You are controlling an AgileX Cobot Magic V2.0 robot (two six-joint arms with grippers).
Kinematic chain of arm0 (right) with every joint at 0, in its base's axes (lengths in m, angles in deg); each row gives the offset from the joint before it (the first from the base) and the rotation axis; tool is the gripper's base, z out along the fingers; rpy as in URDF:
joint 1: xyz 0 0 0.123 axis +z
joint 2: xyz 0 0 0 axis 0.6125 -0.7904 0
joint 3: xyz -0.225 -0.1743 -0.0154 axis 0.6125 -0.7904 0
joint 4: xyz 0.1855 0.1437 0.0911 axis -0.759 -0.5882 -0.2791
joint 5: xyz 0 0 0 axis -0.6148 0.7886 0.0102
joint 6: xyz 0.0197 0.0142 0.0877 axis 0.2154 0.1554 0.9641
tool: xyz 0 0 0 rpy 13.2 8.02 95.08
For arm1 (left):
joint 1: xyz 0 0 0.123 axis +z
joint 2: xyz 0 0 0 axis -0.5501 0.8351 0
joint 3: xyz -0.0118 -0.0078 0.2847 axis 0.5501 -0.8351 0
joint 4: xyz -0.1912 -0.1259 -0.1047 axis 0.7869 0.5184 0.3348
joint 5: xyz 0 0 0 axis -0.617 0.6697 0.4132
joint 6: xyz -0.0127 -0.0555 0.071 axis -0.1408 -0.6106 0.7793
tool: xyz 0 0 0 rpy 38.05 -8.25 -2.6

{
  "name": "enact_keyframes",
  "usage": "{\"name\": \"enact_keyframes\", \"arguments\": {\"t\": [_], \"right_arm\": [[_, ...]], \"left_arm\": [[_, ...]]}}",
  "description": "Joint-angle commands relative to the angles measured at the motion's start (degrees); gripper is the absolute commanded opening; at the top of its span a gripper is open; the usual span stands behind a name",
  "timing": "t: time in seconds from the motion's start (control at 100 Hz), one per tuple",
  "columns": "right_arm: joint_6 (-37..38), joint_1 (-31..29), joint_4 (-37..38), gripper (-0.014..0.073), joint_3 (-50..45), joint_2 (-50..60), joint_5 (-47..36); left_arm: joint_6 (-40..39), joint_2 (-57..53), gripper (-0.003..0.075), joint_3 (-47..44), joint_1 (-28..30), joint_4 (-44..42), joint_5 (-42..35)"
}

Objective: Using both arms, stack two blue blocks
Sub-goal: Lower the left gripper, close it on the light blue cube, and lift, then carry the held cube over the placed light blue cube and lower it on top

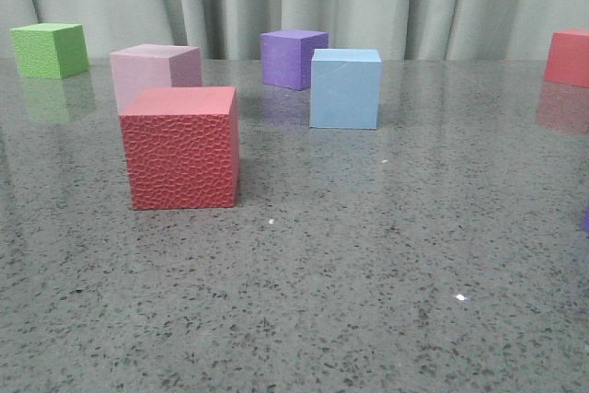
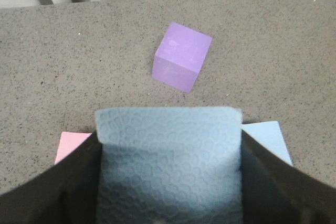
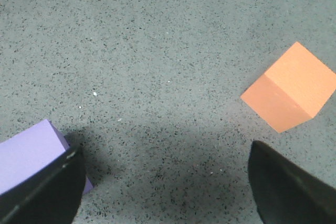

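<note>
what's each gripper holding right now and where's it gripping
The left gripper holds a blue block by two opposite side faces. The right gripper is open and holds nothing.

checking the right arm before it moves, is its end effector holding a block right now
No, the right end effector is open, with only bare table between its fingers; the orange cube and a purple cube sit outside them.

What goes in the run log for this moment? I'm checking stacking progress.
left gripper: shut on textured blue block, held above table | right gripper: open, empty | smooth blue block: on table | stack: not done
</note>
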Motion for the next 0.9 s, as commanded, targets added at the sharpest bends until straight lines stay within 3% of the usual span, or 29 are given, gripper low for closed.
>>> {"name": "enact_keyframes", "arguments": {"t": [0.0,0.49,0.89], "right_arm": [[-0.51,-0.38,1.26,0.0623,1.49,0.24,-3.66],[-0.51,-0.38,1.12,0.0623,1.49,0.24,-3.71],[-0.51,-0.38,0.72,0.0623,1.49,0.24,-3.71]], "left_arm": [[-0.04,-2.66,0.0225,1.91,-0.34,0.4,-4.78],[-1.69,3.77,0.0225,3.89,-7.06,0.4,-7.21],[-2.47,14.9,0.0225,19.37,-9.38,0.4,2.69]]}}
